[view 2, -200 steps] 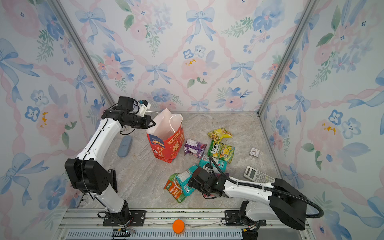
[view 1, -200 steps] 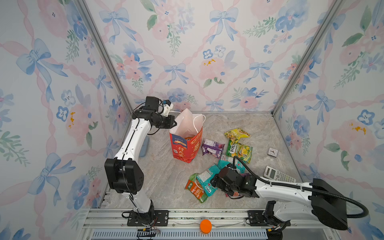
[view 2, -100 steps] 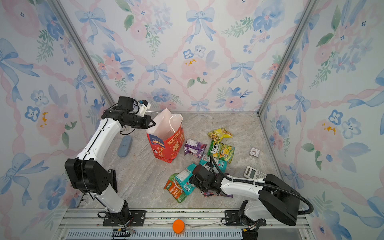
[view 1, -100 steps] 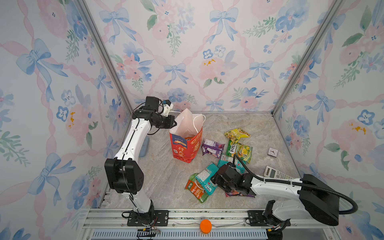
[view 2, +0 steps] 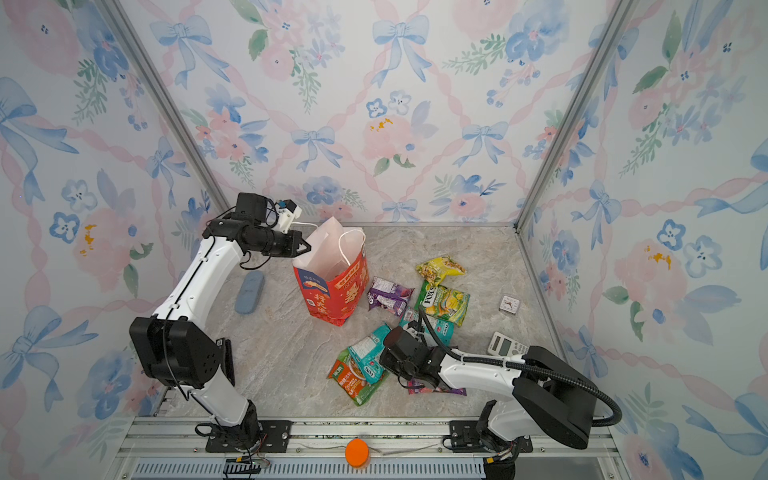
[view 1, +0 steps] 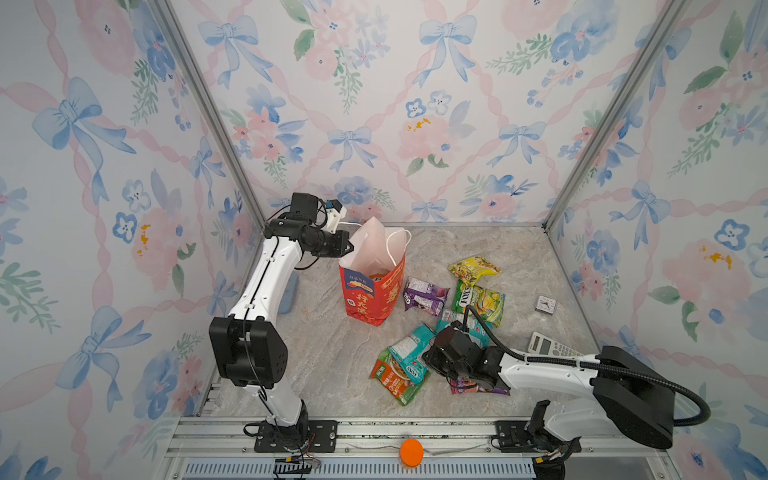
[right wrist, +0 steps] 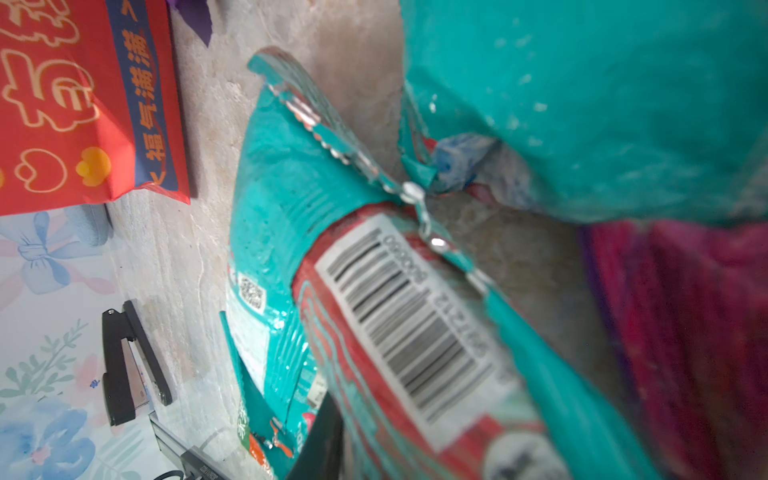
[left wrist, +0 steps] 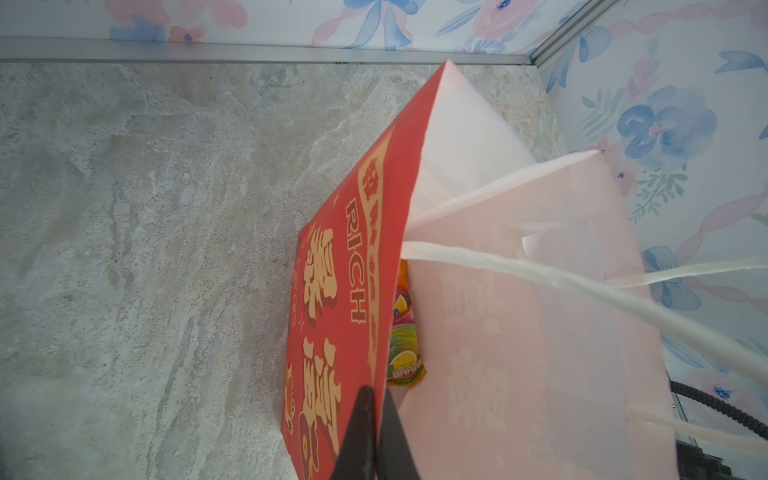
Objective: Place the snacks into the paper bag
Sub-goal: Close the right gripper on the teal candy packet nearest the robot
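1. Paper bag: upright, light, creasable; rim clenched in left gripper
2. Teal packet: at right gripper tip, grip not discernible; crinkly, slippery, light, take by sealed edge
3. Snacks: loose beyond that gripper

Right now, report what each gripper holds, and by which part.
Left gripper: shut on the paper bag, at its top rim. Right gripper: at the teal packet, near its edge; whether it grips cannot be told.

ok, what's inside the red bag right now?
One orange-yellow-green packet shows low inside the paper bag, against the wall printed RICH. The pink inner wall covers the rest of the floor, so more packets cannot be ruled out.
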`<state>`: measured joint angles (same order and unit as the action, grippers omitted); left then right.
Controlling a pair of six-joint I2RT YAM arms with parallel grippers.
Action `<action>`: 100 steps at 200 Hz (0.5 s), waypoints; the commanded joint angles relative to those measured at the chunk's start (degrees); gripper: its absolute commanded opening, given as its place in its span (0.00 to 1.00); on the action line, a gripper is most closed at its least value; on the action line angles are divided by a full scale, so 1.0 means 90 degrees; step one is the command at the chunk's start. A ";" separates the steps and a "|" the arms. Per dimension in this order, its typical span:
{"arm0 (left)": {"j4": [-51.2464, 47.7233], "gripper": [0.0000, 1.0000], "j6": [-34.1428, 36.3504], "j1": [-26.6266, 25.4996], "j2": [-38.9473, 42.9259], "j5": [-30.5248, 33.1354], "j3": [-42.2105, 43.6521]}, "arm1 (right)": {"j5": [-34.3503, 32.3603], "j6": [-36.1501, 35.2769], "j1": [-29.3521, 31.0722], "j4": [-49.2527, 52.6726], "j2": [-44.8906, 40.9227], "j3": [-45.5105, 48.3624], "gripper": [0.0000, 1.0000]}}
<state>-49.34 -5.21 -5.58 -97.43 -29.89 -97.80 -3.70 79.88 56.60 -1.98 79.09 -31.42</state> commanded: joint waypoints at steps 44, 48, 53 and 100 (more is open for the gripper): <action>-0.0046 0.00 -0.0036 -0.0035 0.0037 0.0040 0.0105 | -0.0387 -0.0719 -0.0068 0.1201 -0.0218 -0.0615 0.09; -0.0045 0.00 -0.0037 -0.0043 0.0042 0.0040 0.0102 | -0.0396 -0.0762 -0.0069 0.1260 -0.0223 -0.0654 0.09; -0.0045 0.00 -0.0037 -0.0045 0.0040 0.0047 0.0105 | -0.0408 -0.0819 -0.0068 0.1313 -0.0237 -0.0713 0.09; -0.0045 0.00 -0.0037 -0.0044 0.0052 0.0045 0.0105 | -0.0490 -0.1310 -0.0068 0.1880 -0.0301 -0.1285 0.00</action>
<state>-49.34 -5.21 -5.61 -97.43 -29.87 -97.80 -6.20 72.05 56.60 10.26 78.22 -39.00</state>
